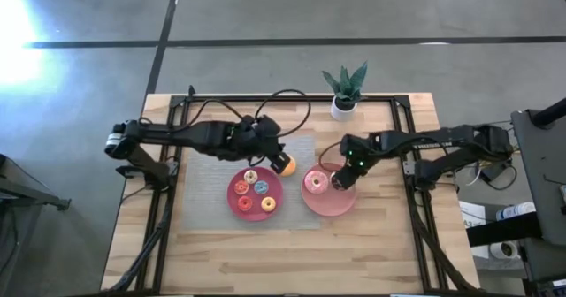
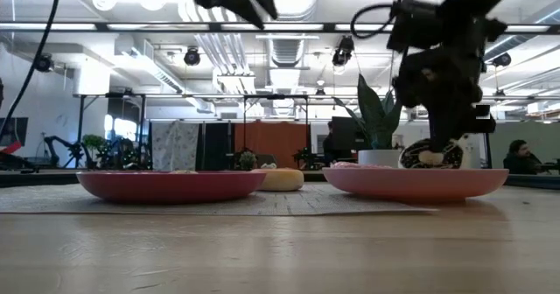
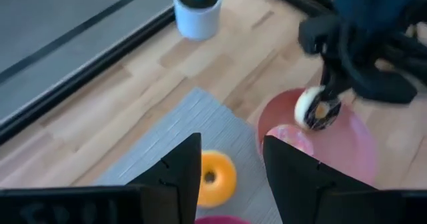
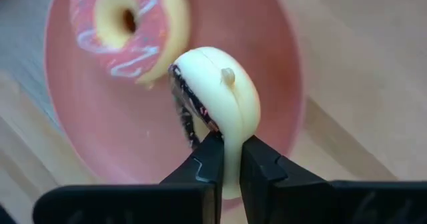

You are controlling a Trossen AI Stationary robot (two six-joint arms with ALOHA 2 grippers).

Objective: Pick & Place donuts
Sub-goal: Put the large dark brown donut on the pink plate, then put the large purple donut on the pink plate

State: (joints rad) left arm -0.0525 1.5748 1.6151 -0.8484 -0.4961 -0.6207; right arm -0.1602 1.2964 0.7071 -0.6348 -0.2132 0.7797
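Note:
My right gripper [image 4: 230,141] is shut on a cream donut with dark icing [image 4: 217,107] and holds it over the pink plate [image 1: 340,207]. A pink-iced donut [image 4: 130,27] lies flat on that plate beside it. My left gripper [image 3: 230,144] hangs open, high above a yellow-orange donut [image 3: 213,177] that lies flat on the grey mat [image 1: 212,173]. It touches nothing. The magenta plate [image 1: 237,207] on the mat carries several small donuts [image 1: 255,191]. My right gripper pinches the dark-iced donut by its rim [image 4: 230,127] between the two fingers, one on each flat face. The fingers slant steeply down from above. The donut stands on edge, with its lower edge [image 2: 430,164] level with the plate's rim. Whether it rests on the plate cannot be told.
A white pot with a green plant [image 1: 344,105] stands at the table's far edge, behind the pink plate. Black frame rails [image 1: 409,156] run along the table's left, right and far sides. Bare wood lies along the near edge [image 1: 283,262].

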